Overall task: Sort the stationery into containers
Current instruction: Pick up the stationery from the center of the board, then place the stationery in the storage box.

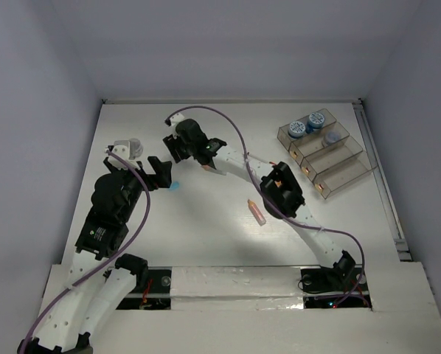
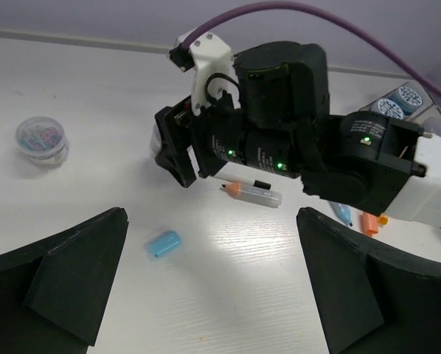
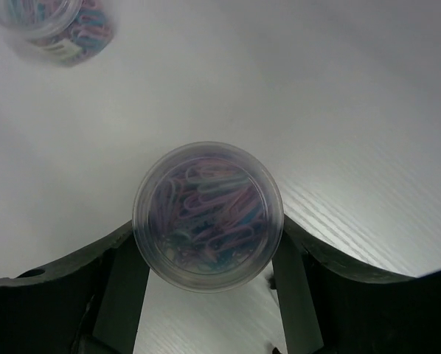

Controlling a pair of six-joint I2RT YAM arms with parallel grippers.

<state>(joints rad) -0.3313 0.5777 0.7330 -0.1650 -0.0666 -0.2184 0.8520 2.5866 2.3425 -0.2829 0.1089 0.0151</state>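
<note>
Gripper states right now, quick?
Left gripper: open, empty.
Right gripper: around a jar; grip cannot be told.

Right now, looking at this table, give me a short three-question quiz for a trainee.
1. True or false: the left gripper holds the light-blue eraser.
2. What stands between the fingers of the right gripper? A) a pencil B) a clear jar of paper clips C) an orange stick
3. Where are the blue-lidded jars?
Key: 1 false, the left gripper is open and the light-blue eraser lies on the table; 2 B; 3 in the organiser tray.
</note>
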